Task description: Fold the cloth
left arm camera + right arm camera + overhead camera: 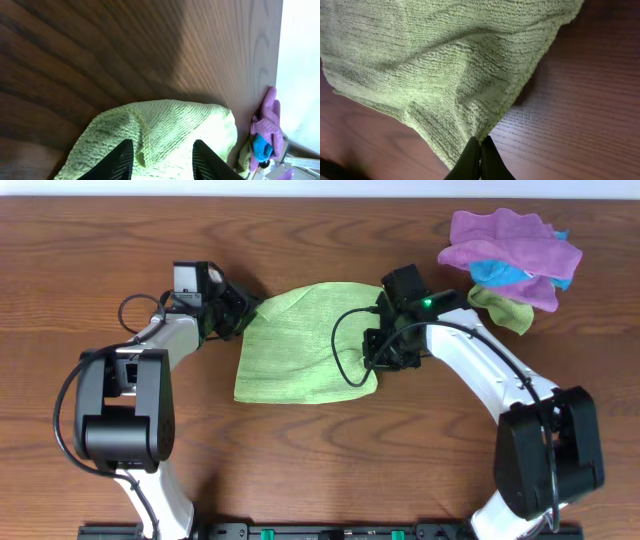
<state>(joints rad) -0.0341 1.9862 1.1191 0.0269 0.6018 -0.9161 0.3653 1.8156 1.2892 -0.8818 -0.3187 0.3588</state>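
Overhead: cloth (300, 350) on table (300, 470), right end effector (480, 152) clamped on its edge, left end effector (162, 160) apart.

Purple cloth (510, 242), blue cloth (497, 273) and olive scrap (503, 308) lie heaped on table (320, 470).

The wooden counter (320, 470) is carrying the lime-green cloth (300, 345) at mid-frame; a purple cloth (510, 240), a blue cloth (497, 273) and an olive-green scrap (505, 308) are lying heaped at upper right.
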